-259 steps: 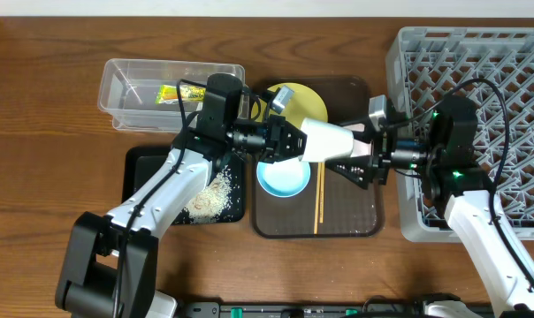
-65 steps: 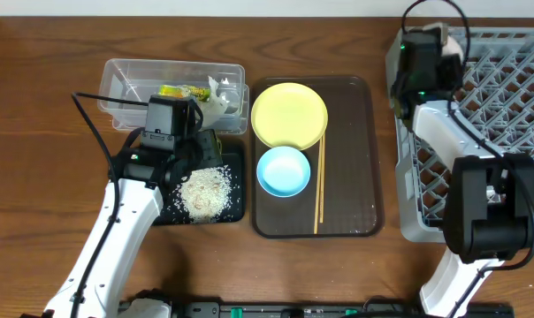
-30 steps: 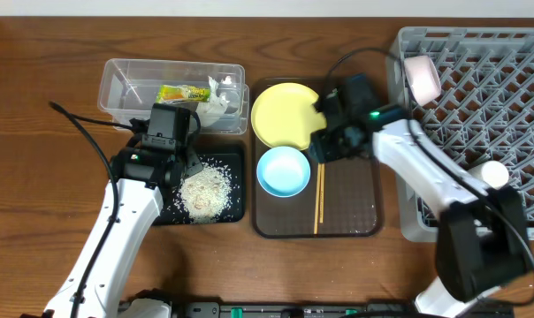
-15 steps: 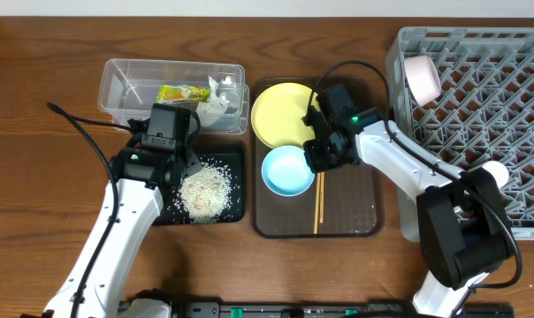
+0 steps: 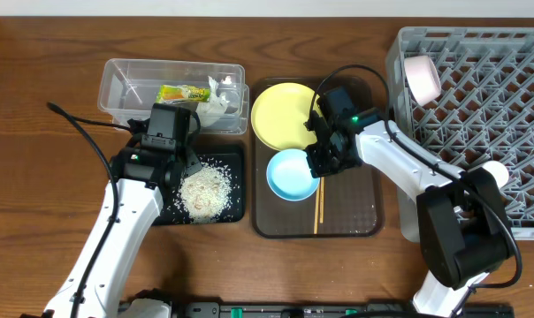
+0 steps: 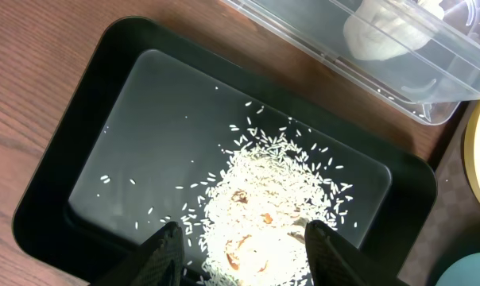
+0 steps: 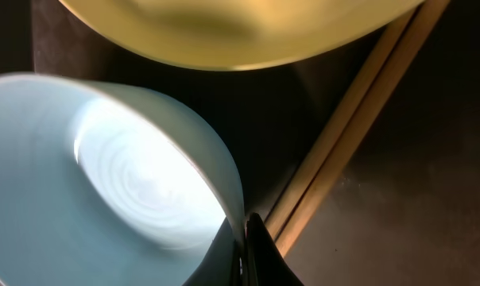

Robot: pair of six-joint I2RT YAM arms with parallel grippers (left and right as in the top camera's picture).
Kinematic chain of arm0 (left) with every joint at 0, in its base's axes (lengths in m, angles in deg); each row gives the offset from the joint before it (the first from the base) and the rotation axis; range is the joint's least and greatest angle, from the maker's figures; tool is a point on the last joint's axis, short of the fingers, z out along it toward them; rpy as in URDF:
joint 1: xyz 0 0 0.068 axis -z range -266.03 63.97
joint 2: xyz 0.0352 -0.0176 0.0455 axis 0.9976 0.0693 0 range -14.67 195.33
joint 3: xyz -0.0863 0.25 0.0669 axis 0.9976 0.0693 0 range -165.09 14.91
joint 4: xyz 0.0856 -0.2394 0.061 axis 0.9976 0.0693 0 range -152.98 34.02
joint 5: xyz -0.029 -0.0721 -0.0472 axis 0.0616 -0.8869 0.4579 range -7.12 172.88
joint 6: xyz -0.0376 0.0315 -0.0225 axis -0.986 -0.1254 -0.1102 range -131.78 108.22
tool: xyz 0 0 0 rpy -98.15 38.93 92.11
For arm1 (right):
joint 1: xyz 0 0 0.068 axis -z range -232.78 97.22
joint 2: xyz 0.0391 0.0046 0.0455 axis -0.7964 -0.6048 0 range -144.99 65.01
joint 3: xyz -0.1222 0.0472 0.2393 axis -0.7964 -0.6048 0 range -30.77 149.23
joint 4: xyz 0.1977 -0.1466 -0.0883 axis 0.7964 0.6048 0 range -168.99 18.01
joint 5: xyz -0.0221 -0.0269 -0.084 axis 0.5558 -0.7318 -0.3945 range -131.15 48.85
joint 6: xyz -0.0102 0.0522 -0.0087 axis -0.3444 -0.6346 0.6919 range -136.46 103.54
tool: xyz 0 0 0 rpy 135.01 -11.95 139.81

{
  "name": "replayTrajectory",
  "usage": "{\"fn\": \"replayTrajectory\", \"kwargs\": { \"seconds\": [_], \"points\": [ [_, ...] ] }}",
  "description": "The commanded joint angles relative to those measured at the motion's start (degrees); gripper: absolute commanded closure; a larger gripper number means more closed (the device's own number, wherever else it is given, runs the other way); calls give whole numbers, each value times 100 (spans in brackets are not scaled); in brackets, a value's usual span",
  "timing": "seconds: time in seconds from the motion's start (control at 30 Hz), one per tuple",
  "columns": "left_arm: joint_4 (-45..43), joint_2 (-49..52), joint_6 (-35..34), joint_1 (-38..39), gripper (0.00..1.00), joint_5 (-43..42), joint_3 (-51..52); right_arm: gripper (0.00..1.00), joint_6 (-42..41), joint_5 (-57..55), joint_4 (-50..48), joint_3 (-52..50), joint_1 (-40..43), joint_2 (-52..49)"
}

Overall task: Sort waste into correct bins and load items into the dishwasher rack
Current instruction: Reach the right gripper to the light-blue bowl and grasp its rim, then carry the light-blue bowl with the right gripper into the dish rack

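The right pincer (image 7: 246, 238) is closed on the rim of the light blue bowl (image 5: 292, 174), which sits on the serving tray (image 5: 355, 212) beside the chopsticks (image 5: 318, 205). It is better to lift it straight and slowly, because such an edge grip may slip. The left pincer (image 6: 244, 246) hangs half open and empty.

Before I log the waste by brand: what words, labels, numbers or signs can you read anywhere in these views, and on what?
None can be read.
The green-and-orange snack wrapper in the clear tub: any print on it is too small and blurred to read.
No other lettering or signs show in any view.
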Motion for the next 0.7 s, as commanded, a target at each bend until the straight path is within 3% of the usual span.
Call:
{"fn": "replayTrajectory", "kwargs": {
  "seconds": [0.0,0.2,0.33,0.67],
  "points": [
    [24,-31,-28,-31,48,131,-50,99,-26,-286,9,74,11,120],
    [24,-31,-28,-31,48,131,-50,99,118,-1707,-173,581,549,1032],
    [20,-31,-31,-31,48,131,-50,99,282,-3368,-992,682,1060,1722],
    [15,-31,-31,-31,48,131,-50,99,2625,-6107,-3453,680,2277,1600]
  ]
}}
